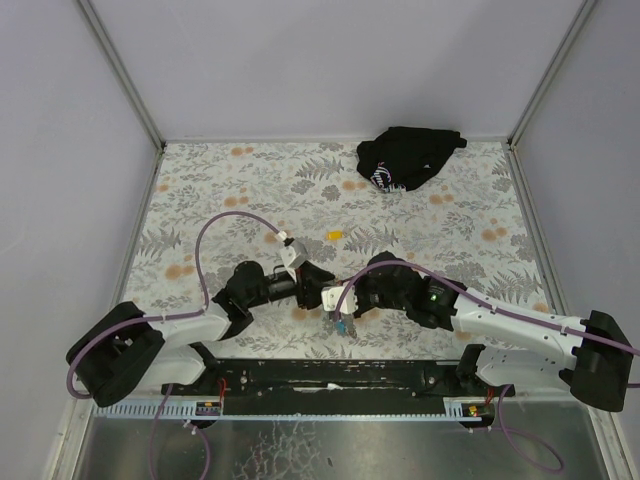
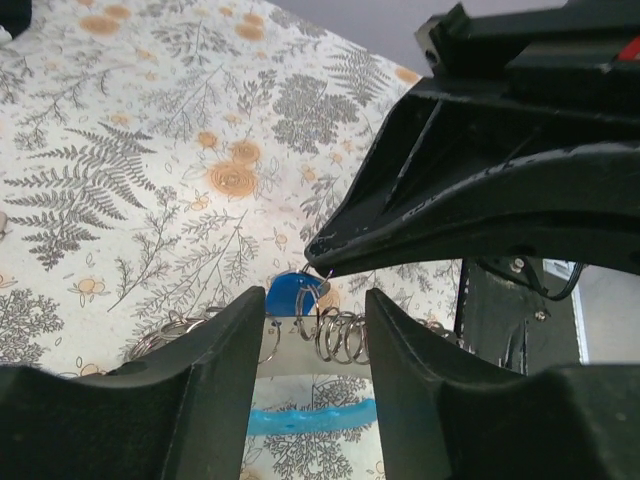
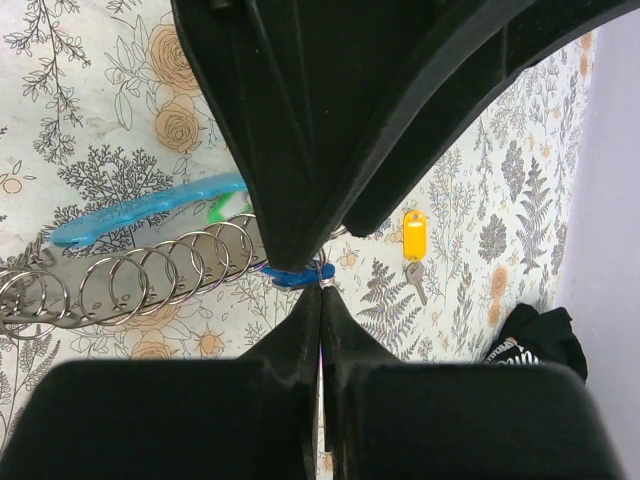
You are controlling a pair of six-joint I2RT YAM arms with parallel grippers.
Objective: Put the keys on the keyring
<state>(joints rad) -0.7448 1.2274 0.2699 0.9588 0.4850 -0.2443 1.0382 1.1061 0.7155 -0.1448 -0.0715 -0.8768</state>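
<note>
Viewed from above, the table [image 1: 230,190] is found open from 9 to 12 o'clock of the centre. A yellow-tagged key [image 1: 335,235] is noted near at 12 o'clock, and a black cloth bundle [image 1: 410,158] well apart at 1 o'clock. Central passage is blocked. The left gripper [image 2: 315,297], jaws parted, and the right gripper [image 3: 322,295], closed on the keys [image 2: 295,296], are met tip to tip over the keyring [image 2: 340,335].

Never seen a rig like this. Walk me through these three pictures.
Two robot arms, left and right, stand at a flower-patterned table. One picture looks down from above; the others come from wrist cameras, so black fingers fill them. On the table lie a black cloth bundle, a yellow-tagged key and the keyring, metal loops by a light-blue strap. The left gripper is open, astride the loops. The right gripper is pinched shut on the blue-tagged keys.
</note>
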